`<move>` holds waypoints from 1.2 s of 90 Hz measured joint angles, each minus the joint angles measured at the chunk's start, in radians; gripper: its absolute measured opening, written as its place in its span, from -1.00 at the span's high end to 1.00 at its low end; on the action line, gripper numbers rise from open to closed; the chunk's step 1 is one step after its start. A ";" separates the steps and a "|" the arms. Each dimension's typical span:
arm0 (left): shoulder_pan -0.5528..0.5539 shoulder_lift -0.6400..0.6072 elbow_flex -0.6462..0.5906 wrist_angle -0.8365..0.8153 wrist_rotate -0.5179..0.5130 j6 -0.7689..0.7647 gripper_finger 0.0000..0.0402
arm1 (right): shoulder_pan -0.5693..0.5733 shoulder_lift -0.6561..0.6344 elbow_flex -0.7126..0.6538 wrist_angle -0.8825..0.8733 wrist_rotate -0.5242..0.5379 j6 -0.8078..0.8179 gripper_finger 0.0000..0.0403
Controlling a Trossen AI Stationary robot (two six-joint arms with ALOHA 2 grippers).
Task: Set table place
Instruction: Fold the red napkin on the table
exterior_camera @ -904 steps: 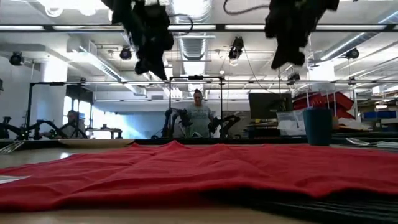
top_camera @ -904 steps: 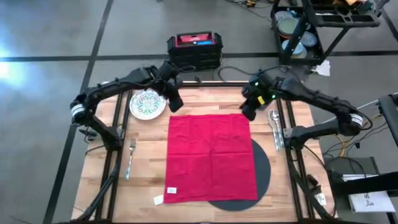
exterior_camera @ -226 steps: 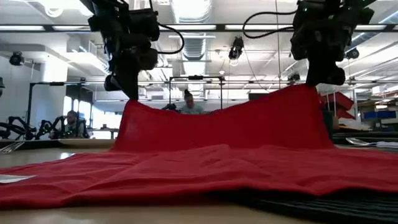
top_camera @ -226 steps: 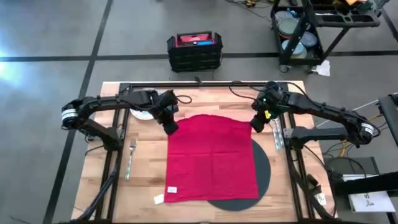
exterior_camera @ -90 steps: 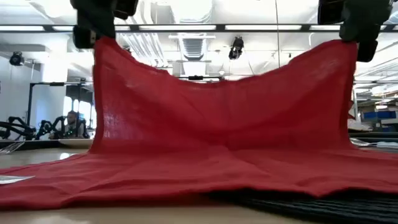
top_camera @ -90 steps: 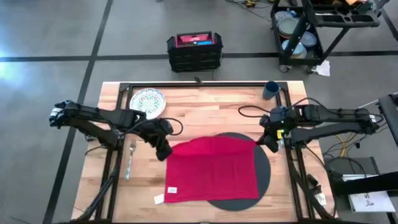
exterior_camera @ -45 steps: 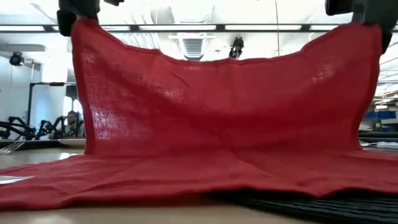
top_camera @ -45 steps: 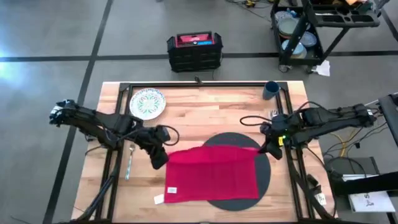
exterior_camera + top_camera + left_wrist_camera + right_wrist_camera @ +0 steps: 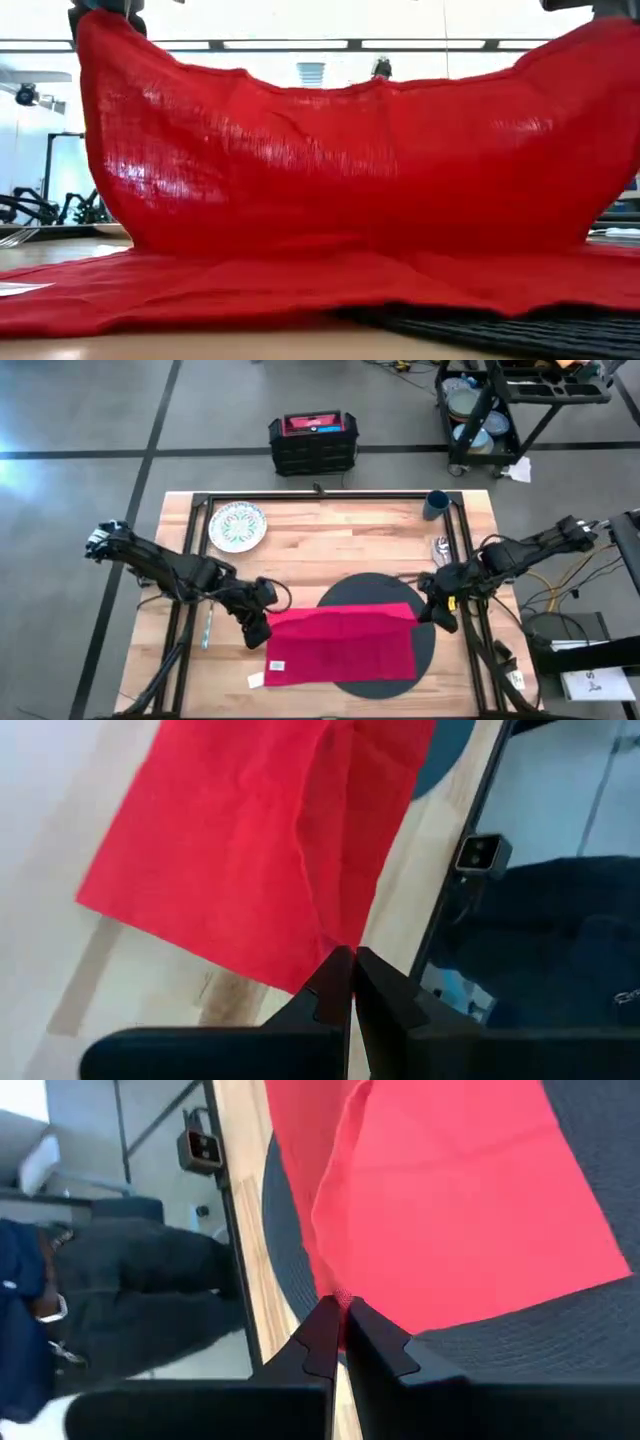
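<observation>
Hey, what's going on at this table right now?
Both arms are folding the red napkin on the dark round mat. The left tool and the right tool each pinch one corner of it, holding that edge up over the half lying flat. The patterned plate, blue cup and fork wait off to the sides.

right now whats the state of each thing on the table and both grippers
red cloth napkin: far edge lifted by two corners, being folded toward the near edge
round dark grey mat: flat, partly under the napkin
left gripper: shut on a napkin corner
right gripper: shut on the other corner
patterned white plate: flat, empty
dark blue cup: upright
</observation>
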 joint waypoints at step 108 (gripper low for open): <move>-0.099 0.290 -0.008 0.119 0.072 -0.003 1.00 | 0.225 0.193 -0.175 0.335 0.006 0.144 1.00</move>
